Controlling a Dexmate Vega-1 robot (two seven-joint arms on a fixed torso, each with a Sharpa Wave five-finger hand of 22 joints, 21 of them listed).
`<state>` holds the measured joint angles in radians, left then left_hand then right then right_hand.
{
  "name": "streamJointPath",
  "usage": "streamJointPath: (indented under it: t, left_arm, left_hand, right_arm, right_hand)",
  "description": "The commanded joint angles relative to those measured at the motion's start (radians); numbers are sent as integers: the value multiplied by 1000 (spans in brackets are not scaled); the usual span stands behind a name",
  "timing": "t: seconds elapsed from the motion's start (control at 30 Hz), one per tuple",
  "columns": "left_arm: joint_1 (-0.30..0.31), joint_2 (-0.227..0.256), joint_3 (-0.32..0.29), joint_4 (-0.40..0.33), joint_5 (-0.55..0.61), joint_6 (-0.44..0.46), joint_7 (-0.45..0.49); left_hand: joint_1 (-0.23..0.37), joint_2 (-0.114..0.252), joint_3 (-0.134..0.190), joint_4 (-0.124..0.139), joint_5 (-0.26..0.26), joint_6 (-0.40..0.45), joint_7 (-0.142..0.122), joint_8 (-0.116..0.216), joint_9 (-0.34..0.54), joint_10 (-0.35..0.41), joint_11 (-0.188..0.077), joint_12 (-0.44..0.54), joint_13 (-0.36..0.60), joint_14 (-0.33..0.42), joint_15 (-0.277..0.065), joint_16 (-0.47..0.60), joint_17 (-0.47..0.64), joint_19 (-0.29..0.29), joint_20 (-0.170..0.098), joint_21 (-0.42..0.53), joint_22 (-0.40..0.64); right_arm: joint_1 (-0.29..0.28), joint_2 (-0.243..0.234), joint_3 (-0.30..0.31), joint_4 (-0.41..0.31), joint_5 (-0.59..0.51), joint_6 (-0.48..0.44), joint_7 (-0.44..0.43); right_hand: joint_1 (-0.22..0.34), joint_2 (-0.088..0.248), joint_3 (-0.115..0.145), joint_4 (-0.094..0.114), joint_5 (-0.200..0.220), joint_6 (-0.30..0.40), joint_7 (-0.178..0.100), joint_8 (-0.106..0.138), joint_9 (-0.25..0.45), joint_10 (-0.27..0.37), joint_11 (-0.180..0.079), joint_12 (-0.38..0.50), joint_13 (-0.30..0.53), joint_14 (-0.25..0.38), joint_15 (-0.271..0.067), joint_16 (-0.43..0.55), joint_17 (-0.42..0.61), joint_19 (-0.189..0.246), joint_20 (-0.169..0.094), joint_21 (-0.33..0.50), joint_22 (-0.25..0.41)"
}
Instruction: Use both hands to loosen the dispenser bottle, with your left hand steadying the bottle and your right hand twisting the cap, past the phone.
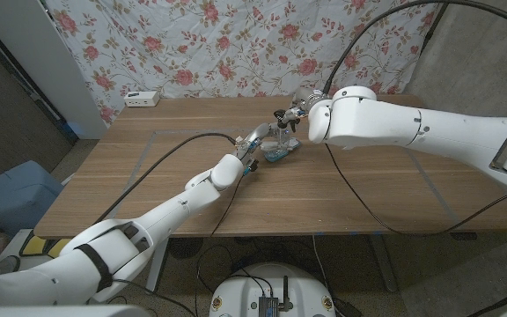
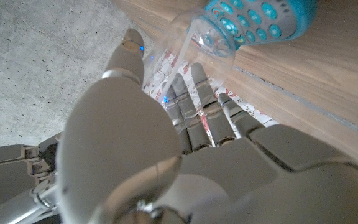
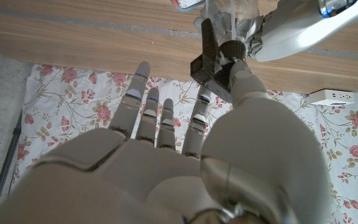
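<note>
The clear dispenser bottle (image 1: pixel 277 150), with blue at its base, stands mid-table; its black pump cap (image 1: pixel 287 117) is on top. My left hand (image 1: pixel 246 151) reaches in from the near side and holds the bottle's side. In the left wrist view the bottle's blue-patterned base (image 2: pixel 253 18) sits just past the left hand (image 2: pixel 166 137), its clear body between thumb and fingers. My right hand (image 1: pixel 299 113) comes from the right at cap height. In the right wrist view its thumb presses the black pump cap (image 3: pixel 213 59) against a finger, the other fingers (image 3: pixel 148 99) straight. The bottle neck (image 3: pixel 235 15) shows beyond.
A white power strip (image 1: pixel 142 99) lies at the table's far left corner, in front of the floral cloth (image 1: pixel 236 44). Tape lines (image 1: pixel 161 134) mark the wooden tabletop. A blue object (image 1: pixel 11 194) stands on the floor to the left. Cables hang over the table.
</note>
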<state>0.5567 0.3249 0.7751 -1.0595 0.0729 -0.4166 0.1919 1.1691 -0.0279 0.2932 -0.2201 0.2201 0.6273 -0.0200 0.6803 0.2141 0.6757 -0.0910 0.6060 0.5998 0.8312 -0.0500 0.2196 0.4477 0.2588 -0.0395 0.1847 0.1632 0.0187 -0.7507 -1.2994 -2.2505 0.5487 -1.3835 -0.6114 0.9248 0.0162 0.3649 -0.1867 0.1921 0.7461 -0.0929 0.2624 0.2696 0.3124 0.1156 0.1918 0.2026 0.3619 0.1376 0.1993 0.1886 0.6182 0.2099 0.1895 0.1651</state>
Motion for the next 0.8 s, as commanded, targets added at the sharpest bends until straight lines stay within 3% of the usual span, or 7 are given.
streamJointPath:
  t: [0.03,0.5,0.8]
  left_arm:
    - [-5,-4,3,6,-3,-1,-4]
    - [8,3,2,-16,-5,12,-3]
    - [14,5,0,-24,-5,17,0]
  left_hand:
    - [-2,138,73,64,0,51,-14,2,1,39,-43,7,5,55,-122,5,3,10,-50,-2,2]
    - [-2,137,74,63,1,54,-14,2,1,43,-44,8,5,56,-122,4,3,10,-51,-2,2]
    - [-5,141,75,65,2,44,-11,-2,1,35,-41,7,7,53,-119,3,3,9,-48,-2,2]
  right_arm:
    - [-108,-10,95,-22,-196,23,172]
    - [-204,-16,172,-32,-319,79,259]
    - [-250,-15,210,-32,-381,114,295]
  right_hand:
    - [42,-5,18,0,-2,33,-23,15,0,-2,-12,2,3,-2,-7,0,2,-6,-3,-3,3]
    - [158,1,56,1,-5,123,-73,50,-7,3,-43,6,3,-14,-27,4,8,-19,-5,-5,4]
    - [238,5,75,3,-6,223,-104,91,-12,15,-68,10,3,-29,-44,7,12,-34,-12,-5,4]
